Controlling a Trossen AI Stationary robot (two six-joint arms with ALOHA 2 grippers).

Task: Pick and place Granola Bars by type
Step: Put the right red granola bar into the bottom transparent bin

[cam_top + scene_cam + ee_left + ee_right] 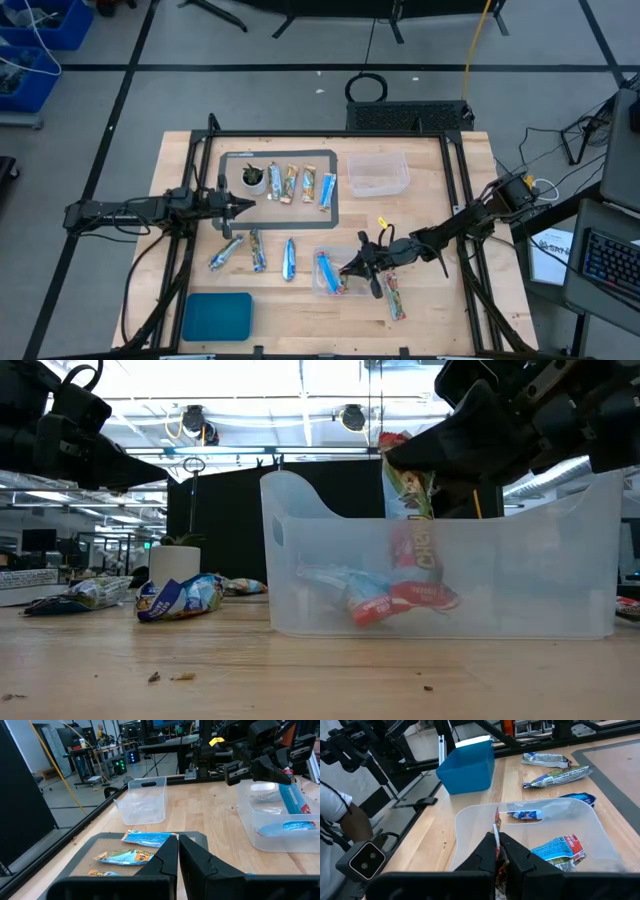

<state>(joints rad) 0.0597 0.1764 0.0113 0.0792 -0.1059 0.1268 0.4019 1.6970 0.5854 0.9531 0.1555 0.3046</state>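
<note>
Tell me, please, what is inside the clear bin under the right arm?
The clear bin holds a blue bar. The right gripper dangles another bar into it; its jaws cover that bar's end.

- The dark right claw (pixel 496 851) grips a red, green and white bar (pixel 408 485).
- Just beneath that claw, the clear bin (pixel 470 827) holds a blue-white bar (pixel 524 814).
- Beyond that claw sits a blue tub (pixel 467 769) on the pale wooden table (pixel 440 837).

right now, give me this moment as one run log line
right gripper: shut on red-wrapped granola bar, above clear plastic bin | bin: blue bar inside | left gripper: shut, over grey mat
</note>
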